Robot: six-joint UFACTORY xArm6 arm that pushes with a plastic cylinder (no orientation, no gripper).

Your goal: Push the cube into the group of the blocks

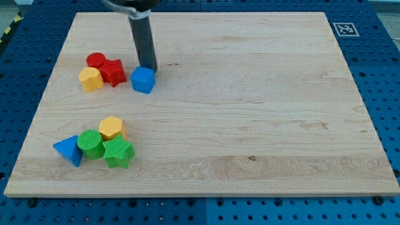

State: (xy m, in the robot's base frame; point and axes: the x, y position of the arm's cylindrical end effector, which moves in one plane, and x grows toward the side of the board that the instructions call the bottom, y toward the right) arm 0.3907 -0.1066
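A straight, dark grey rod, smooth and cylindrical, widens into a glossy black collar above; my tip (147, 67) ends blunt

Wooden board (250, 112) — blue cube (143, 80), red-yellow cluster (102, 71), green-blue-yellow cluster (97, 145).

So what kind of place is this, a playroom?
More likely a robot lab bench. A wooden board lies on a blue table with rows of holes, a printed marker sits just outside the board's corner, and my tip touches the blue cube.
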